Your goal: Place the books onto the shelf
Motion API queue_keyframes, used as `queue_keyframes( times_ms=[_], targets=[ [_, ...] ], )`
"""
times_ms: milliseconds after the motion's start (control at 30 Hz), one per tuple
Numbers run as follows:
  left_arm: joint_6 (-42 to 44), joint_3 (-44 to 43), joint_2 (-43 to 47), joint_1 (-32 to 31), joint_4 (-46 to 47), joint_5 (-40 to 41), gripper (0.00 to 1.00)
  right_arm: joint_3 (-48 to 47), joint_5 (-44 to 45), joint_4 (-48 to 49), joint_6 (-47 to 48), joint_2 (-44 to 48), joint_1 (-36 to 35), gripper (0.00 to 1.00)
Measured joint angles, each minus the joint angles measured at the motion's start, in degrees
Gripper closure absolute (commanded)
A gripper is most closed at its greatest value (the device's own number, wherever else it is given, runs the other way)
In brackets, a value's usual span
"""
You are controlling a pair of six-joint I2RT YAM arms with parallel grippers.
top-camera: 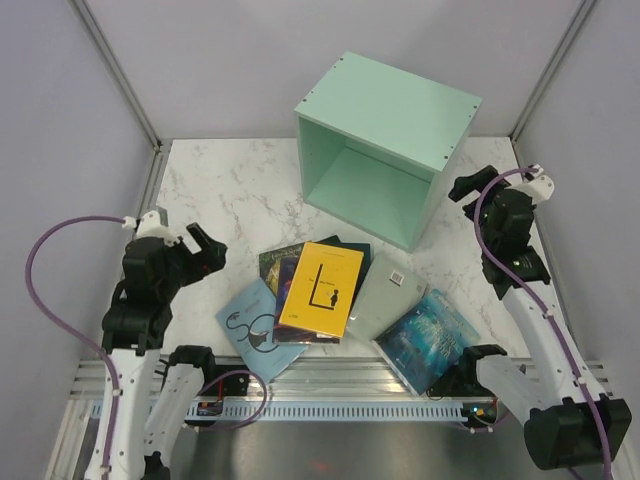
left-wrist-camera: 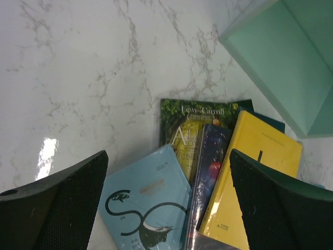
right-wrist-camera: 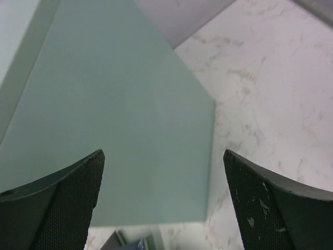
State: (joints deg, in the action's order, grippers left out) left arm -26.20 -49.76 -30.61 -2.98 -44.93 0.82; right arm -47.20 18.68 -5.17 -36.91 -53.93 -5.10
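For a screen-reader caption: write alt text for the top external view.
Several thin books lie in an overlapping pile on a marble table, a yellow one on top; the mint-green cube shelf behind them, open face toward the pile, holds none. The left tool hovers left of the pile and the right tool beside the shelf, both open and empty.

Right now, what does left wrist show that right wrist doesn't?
Left wrist only: the overlapping books, namely the yellow book, the light blue swirl book, the green book and a dark book between them.
Right wrist only: a plain outer panel of the shelf filling the left and middle of the frame, with a strip of grey wall behind it. A sliver at the bottom edge is too small to tell.
Both: the shelf, the marble table, and an open, empty gripper: left gripper, right gripper.
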Motion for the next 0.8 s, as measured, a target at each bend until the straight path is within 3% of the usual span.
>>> queue_keyframes(
  times_ms=[167, 333, 433, 633, 800],
  targets=[
    [-1.0, 0.7, -8.6, -1.4, -1.2, -8.3, 0.0, 5.3, -11.0, -10.9, -8.2, 7.8, 0.0, 0.02],
    [-1.3, 1.9, -13.1, -3.1, -1.6, -13.6, 0.0, 8.5, -23.5, -18.8, -15.5, 13.7, -0.4, 0.15],
    [-1.9, 2.4, -16.4, -3.3, -0.9, -16.6, 0.0, 8.9, -30.3, -20.2, -17.7, 15.0, -3.0, 0.14],
    [-4.3, 3.3, -22.9, -9.1, 2.8, -20.0, 0.0, 13.3, -34.0, -17.3, -21.6, 17.6, -13.4, 0.16],
    [-7.2, 3.5, -26.7, -17.4, 6.0, -20.0, 0.0, 15.4, -30.9, -13.8, -23.2, 9.5, -25.0, 0.15]
  ],
)
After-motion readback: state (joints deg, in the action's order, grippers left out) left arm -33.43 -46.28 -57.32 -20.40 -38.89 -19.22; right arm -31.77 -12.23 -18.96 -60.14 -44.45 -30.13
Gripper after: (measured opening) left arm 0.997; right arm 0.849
